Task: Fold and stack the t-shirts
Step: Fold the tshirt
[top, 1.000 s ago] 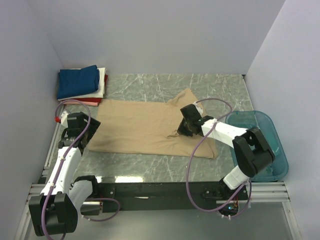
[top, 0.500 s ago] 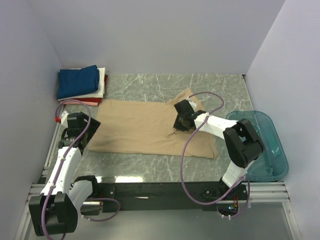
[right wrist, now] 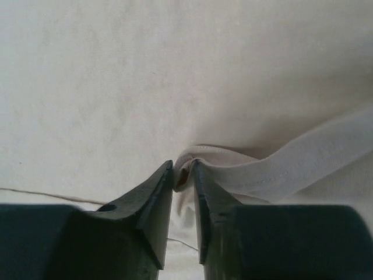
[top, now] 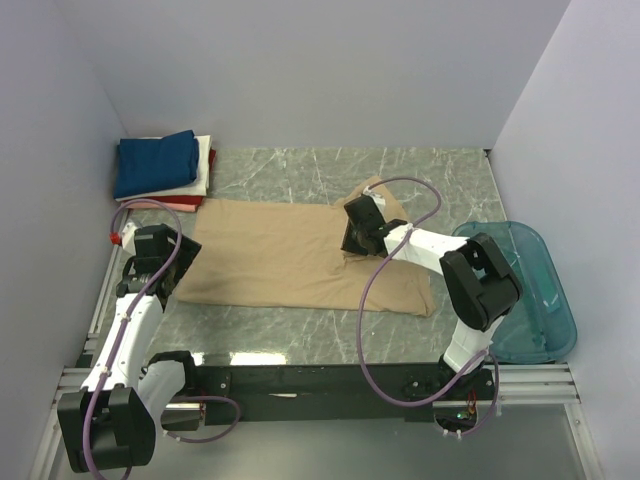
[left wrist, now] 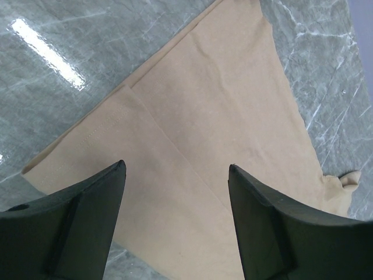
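Observation:
The tan t-shirt (top: 280,255) lies spread flat on the marble table, folded lengthwise. My right gripper (top: 357,238) is opening around a pinched fold of the tan t-shirt's hem (right wrist: 192,160), low over the shirt's right half. My left gripper (top: 165,262) is open and empty over the shirt's left end; the wrist view shows the tan cloth (left wrist: 192,146) between its fingers (left wrist: 87,204). A stack of folded t-shirts (top: 160,170), navy on top with white and red below, sits at the back left.
A teal translucent tub (top: 530,290) stands at the right edge of the table. Grey walls close the table on three sides. The black rail with the arm bases (top: 320,385) runs along the near edge.
My right gripper has carried the pinched hem up and to the left across the shirt. My left arm has not moved.

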Tool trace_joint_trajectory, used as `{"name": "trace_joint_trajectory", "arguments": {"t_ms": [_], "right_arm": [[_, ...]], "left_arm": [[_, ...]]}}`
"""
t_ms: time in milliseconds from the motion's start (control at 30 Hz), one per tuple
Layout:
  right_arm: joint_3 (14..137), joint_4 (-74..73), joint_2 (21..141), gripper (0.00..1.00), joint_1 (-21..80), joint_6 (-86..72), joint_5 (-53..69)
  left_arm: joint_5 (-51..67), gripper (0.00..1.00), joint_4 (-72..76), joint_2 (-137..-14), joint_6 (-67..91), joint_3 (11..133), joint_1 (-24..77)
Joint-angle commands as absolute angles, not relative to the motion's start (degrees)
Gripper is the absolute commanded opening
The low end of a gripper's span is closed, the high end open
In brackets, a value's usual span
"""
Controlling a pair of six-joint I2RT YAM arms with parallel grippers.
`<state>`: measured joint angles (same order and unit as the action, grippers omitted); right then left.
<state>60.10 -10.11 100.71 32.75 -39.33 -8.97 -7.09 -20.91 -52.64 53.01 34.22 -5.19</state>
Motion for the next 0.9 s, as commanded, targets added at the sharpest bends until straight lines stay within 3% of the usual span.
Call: {"name": "trace_joint_trajectory", "arguments": {"t_ms": [0, 100, 267, 500, 867], "right_arm": [[61.7, -5.98, 100.46, 0.37, 33.22, -36.83, -9.76], [61.18, -5.63, 99.5, 0.51, 33.22, -36.04, -8.97], [61.26, -6.5, 96.51, 0.6, 33.22, -35.07, -9.23], [64.42, -9.4, 95.01, 0.61, 30.24, -35.68, -8.27], [66.71, -9.67, 93.44, 0.59, 21.36, -37.09, 1.04]], "left_arm": [[-5.54, 0.76, -20.3, -50.98, 52.03, 35.68, -5.27], [-5.36, 0.77, -20.22, -50.45, 52.12, 35.42, -5.36], [-5.19, 0.76, -18.99, -51.06, 52.64, 36.12, -5.27], [-8.26, 0.75, -16.17, -59.48, 55.1, 41.3, -3.78], [-27.06, 0.67, -23.11, -86.73, 58.09, 68.18, 6.4]]}}
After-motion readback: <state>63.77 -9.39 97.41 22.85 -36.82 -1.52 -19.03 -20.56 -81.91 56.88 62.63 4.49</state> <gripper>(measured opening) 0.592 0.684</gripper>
